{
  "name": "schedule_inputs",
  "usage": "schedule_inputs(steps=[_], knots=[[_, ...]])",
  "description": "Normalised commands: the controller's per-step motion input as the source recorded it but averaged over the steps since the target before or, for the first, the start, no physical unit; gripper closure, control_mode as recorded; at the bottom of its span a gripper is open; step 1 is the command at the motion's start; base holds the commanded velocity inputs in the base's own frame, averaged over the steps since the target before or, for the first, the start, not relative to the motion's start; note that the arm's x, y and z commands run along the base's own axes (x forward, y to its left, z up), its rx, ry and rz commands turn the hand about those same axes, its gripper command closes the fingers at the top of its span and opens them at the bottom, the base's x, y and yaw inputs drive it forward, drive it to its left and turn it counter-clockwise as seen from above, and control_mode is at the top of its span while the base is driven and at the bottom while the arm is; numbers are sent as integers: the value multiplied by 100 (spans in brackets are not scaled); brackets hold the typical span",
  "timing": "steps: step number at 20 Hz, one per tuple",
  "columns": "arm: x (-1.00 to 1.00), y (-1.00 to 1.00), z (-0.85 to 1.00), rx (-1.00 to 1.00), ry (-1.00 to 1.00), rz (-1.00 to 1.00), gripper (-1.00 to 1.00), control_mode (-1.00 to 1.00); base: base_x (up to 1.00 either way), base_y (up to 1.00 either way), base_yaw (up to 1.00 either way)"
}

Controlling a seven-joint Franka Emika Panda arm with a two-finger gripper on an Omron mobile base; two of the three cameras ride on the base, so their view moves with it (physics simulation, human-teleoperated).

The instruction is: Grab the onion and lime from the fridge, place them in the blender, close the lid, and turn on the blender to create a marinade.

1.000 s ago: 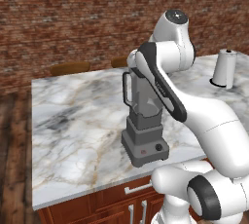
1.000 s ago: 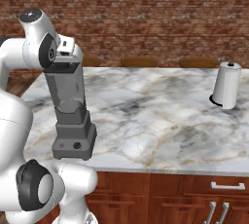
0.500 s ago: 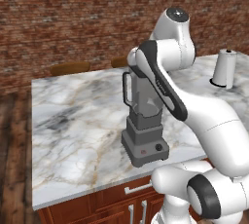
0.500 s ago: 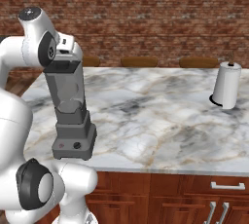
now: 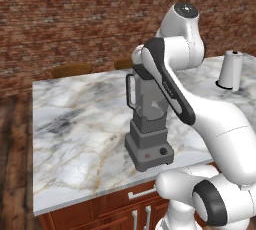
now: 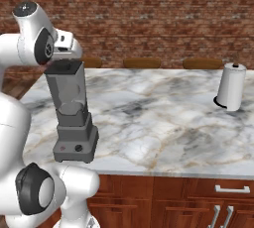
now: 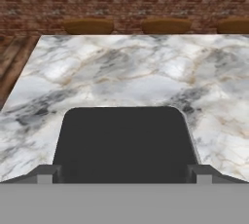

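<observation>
The blender (image 5: 149,124) (image 6: 73,118) stands near the front edge of the marble counter. The black lid (image 6: 63,66) (image 7: 125,142) lies flat on top of its clear grey jar. My gripper (image 7: 124,174) hovers just over the lid's near edge. It is open, with one fingertip at each side of the lid and nothing between them. The knob on the dark base (image 5: 163,151) (image 6: 78,147) faces the robot. The onion, the lime and the fridge are out of view.
A white paper-towel roll (image 5: 231,70) (image 6: 231,87) stands at the counter's far right. Brown stool tops (image 6: 141,62) (image 7: 165,25) line the far edge before a brick wall. Red-brown cabinets with metal handles (image 6: 230,189) sit under the counter (image 6: 163,118).
The arm has lifted slightly above the blender. The lid stays on the jar, and the blender has not moved.
</observation>
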Motion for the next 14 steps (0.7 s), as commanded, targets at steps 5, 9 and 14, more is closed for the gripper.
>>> schedule_inputs(steps=[5,9,14], knots=[[-60,0,0,0,0,0,-100,-100,0,0,0],[-82,0,0,0,0,0,-100,-100,0,0,0],[-92,0,-3,0,0,0,-100,-100,0,0,0]])
